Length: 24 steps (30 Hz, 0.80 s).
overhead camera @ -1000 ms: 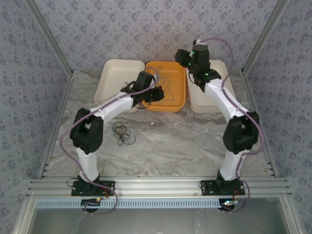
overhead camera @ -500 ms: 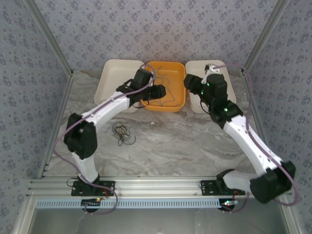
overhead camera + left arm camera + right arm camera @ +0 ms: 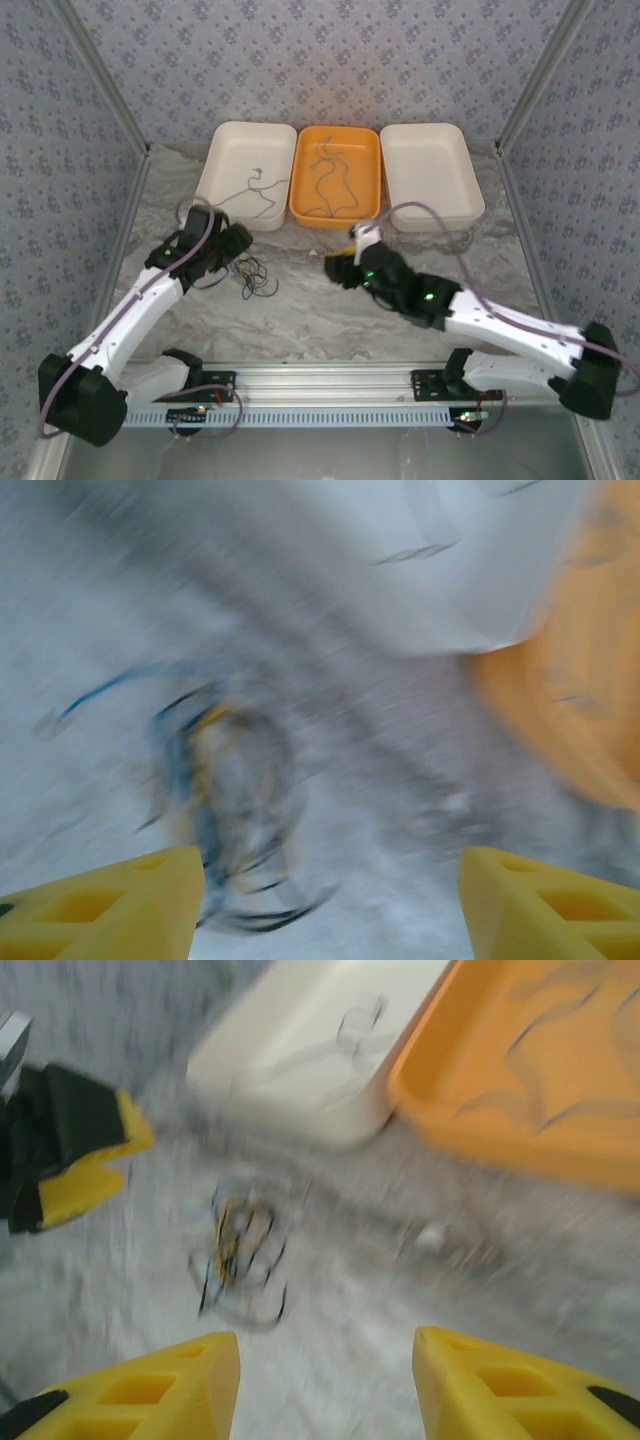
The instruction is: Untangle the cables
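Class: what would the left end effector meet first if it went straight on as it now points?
Probably the tangled cables on the table, slightly off its centre line; blur leaves depth unclear.

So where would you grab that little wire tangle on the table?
Probably by a loose strand at its edge, such as the blue end trailing out of the tangle, not the knotted middle. It lies flat on the table, so come straight down from above; the open left end effector sits nearest.
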### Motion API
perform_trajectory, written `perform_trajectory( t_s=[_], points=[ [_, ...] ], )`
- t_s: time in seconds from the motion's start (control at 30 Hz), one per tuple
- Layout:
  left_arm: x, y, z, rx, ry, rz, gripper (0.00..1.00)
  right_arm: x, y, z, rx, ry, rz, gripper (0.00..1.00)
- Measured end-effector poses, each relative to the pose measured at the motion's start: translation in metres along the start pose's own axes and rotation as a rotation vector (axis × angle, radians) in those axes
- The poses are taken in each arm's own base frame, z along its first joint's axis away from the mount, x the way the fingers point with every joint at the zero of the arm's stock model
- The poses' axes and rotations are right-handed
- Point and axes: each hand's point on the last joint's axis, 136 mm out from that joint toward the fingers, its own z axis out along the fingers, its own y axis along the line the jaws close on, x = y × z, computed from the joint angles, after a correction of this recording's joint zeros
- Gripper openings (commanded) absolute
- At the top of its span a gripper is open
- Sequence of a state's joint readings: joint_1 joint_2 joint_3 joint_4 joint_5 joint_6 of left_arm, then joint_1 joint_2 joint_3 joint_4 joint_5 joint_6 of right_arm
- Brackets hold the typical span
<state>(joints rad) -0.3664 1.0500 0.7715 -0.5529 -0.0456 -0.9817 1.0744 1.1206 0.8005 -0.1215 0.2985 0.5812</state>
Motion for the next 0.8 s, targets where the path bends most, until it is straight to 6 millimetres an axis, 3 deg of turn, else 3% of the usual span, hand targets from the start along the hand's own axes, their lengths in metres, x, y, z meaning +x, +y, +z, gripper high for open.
perform_trajectory(
  t_s=[0.07,0.13,0.23,0.3,0.4,0.47,0.63,0.8],
  points=[
    [0.02,0.035,0.014,-0.078,0.059,-0.05,0.67,0.037,0.021,0.024,-0.031,0.096,-0.04,0.48],
    [0.03,0.052,0.021,-0.117,0.095,-0.078,0.67,0.071,0.034,0.044,-0.036,0.184,-0.072,0.47],
    [0.029,0.056,0.028,-0.127,0.112,-0.104,0.64,0.105,0.04,0.074,-0.002,0.278,-0.087,0.47],
    [0.027,0.057,0.036,-0.131,0.126,-0.121,0.6,0.116,0.033,0.09,0.041,0.308,-0.062,0.49],
    [0.027,0.059,0.047,-0.14,0.144,-0.135,0.57,0.115,0.022,0.107,0.103,0.318,-0.006,0.49],
    [0.026,0.056,0.051,-0.129,0.141,-0.137,0.55,0.104,0.022,0.121,0.149,0.31,0.026,0.47],
    [0.02,0.055,0.054,-0.103,0.116,-0.15,0.54,0.08,0.045,0.158,0.167,0.26,0.098,0.46],
    [0.014,0.056,0.053,-0.089,0.11,-0.168,0.54,0.088,0.035,0.181,0.216,0.286,0.161,0.39]
  ],
)
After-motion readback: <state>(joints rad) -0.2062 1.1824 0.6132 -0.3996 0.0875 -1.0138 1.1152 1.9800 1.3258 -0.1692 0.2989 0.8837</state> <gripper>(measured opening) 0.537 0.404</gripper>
